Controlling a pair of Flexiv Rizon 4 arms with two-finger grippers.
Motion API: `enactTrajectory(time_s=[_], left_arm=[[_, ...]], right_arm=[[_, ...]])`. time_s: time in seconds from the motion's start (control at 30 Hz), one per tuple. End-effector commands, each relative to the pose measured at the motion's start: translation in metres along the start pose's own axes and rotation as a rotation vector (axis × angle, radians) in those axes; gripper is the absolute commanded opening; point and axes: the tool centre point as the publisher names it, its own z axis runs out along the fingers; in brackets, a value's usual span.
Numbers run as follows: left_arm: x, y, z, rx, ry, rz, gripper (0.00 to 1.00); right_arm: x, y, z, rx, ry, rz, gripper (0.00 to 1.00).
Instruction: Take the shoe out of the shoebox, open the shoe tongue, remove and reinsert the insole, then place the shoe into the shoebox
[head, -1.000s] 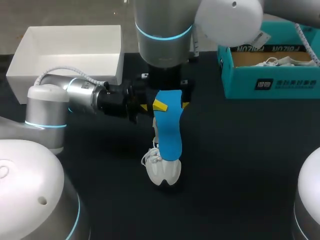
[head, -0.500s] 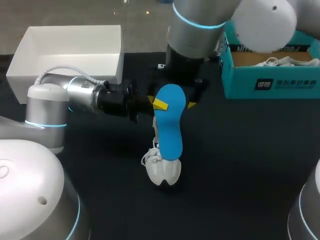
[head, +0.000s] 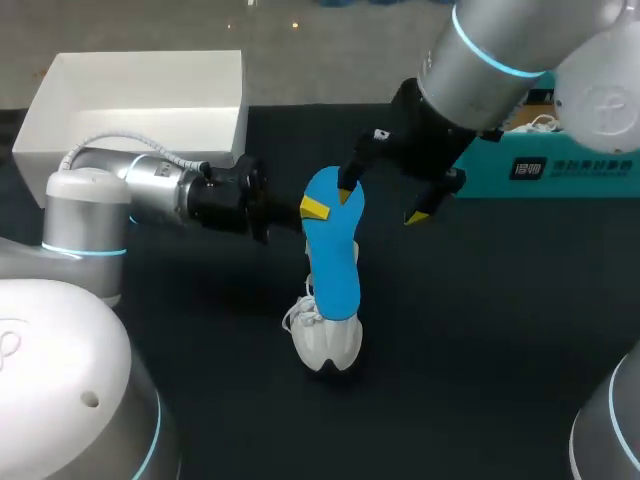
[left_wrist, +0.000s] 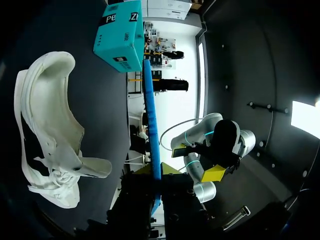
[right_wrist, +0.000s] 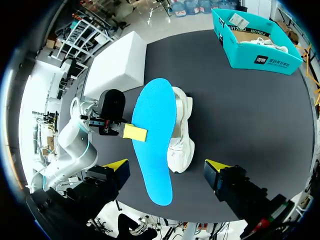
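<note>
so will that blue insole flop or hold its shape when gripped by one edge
Probably holds its shape: the insole stands nearly straight though the left tool pinches only one edge. Edge-on it looks thin, so likely light and bendable if pushed. It might pivot in the grip.

Blue insole, white shoe

- A black table carries everything.
- A white shoe rests on it near the middle, with its toe toward the near edge and its laces loose.
- An open white box sits at the far left corner.
- A teal shoebox, open at the top, stands at the far right, well apart from the shoe.
</note>
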Motion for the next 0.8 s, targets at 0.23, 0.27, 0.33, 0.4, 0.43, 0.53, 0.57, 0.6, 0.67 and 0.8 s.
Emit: enactTrajectory(time_s=[0.23,0.27,0.33,0.4,0.43,0.53,0.57,0.6,0.67,0.8], left_arm=[[0.008,0.004,-0.009,0.016,0.037,0.021,0.0],[0.008,0.004,-0.01,0.015,0.039,0.02,0.0],[0.008,0.004,-0.01,0.014,0.039,0.019,0.0],[0.008,0.003,-0.01,0.012,0.038,0.018,0.0],[0.008,0.003,-0.01,0.011,0.037,0.018,0.0],[0.008,0.002,-0.01,0.009,0.038,0.016,0.0],[0.007,0.002,-0.01,0.009,0.039,0.016,0.0],[0.007,0.002,-0.01,0.009,0.039,0.016,0.0],[0.007,0.002,-0.01,0.011,0.038,0.016,0.0],[0.007,0.003,-0.011,0.016,0.049,0.02,0.0]], right_arm=[[-0.025,-0.007,0.017,0.058,0.892,0.112,1.0],[-0.027,-0.008,0.017,0.033,0.942,0.098,1.0],[-0.03,-0.009,0.017,-0.001,1.029,0.106,1.0],[-0.032,-0.008,0.016,-0.016,1.066,0.118,1.0],[-0.033,-0.007,0.016,-0.027,1.063,0.126,1.0],[-0.032,-0.003,0.014,-0.044,1.006,0.146,1.0],[-0.032,-0.003,0.014,-0.044,1.006,0.146,1.0],[-0.032,-0.003,0.014,-0.044,1.006,0.146,1.0],[-0.032,-0.003,0.014,-0.044,1.006,0.146,1.0],[-0.032,-0.003,0.014,-0.044,1.006,0.146,1.0]])
